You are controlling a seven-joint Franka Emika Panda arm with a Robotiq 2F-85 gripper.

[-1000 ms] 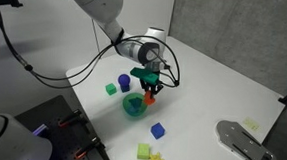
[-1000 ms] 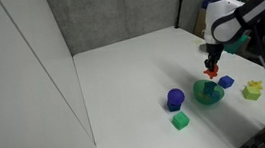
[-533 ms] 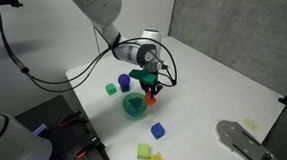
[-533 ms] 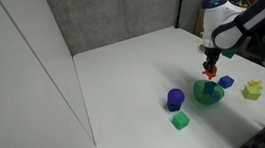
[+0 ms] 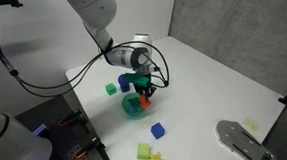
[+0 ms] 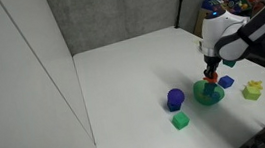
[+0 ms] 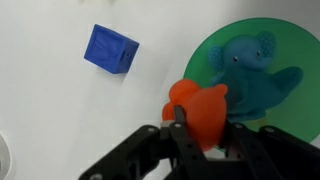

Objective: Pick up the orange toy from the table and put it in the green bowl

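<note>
The pincer (image 5: 146, 89) is clenching the orange toy (image 7: 203, 110), holding it off the counter (image 5: 213, 84) just over the edge of the green bowl (image 7: 208, 55). In the wrist view the toy is overlapping the bowl's left rim, and the bowl's middle is lying to its right. A blue-green figure (image 7: 250, 75) is sitting inside. Releasing is probably calling for a small shift right toward that middle, away from the blue cube (image 7: 110, 48) lying to the left.

Exterior views oblique, sharing table (image 5: 213, 84), wrist — close overhead
</note>
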